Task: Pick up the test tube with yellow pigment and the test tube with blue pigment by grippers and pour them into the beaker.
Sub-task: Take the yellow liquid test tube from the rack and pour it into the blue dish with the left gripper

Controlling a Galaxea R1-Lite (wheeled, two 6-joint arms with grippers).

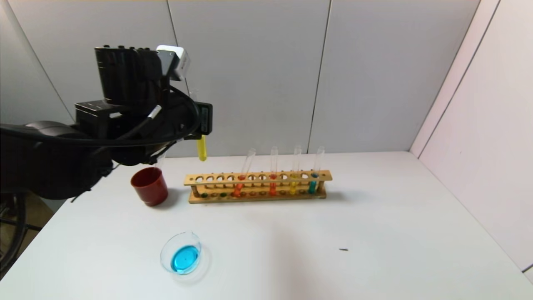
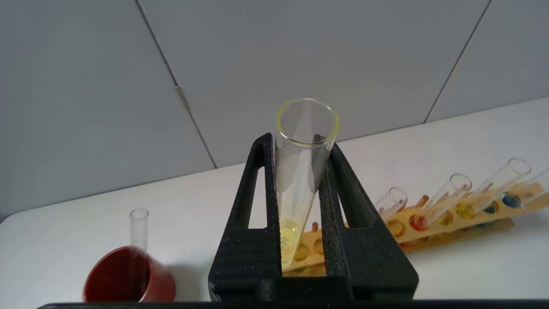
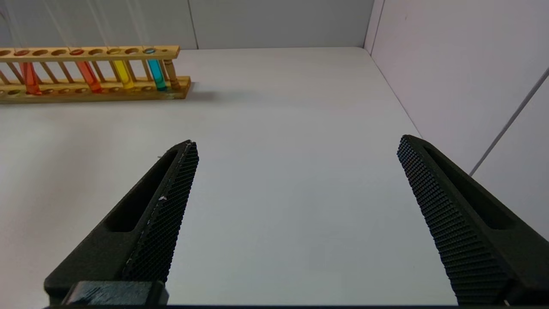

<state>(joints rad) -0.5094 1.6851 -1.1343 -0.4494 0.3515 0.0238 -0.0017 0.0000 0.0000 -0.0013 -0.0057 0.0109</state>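
Note:
My left gripper [image 1: 204, 121] is shut on a test tube with yellow pigment [image 1: 202, 150] and holds it upright, high above the table between the red cup and the rack's left end. In the left wrist view the tube [image 2: 300, 171] stands between the shut fingers [image 2: 253, 214], yellow liquid at its bottom. The beaker [image 1: 181, 253] sits on the near left of the table with blue liquid in it. A test tube with blue pigment [image 1: 313, 183] stands at the rack's right end. My right gripper [image 3: 297, 141] is open and empty over bare table, out of the head view.
The wooden rack [image 1: 258, 193] stands mid-table and also holds two orange-red tubes [image 1: 272, 183] and another yellow tube [image 1: 294, 183]. A dark-red cup [image 1: 149, 186] left of the rack holds an empty tube [image 2: 139, 223]. Walls close the back and right.

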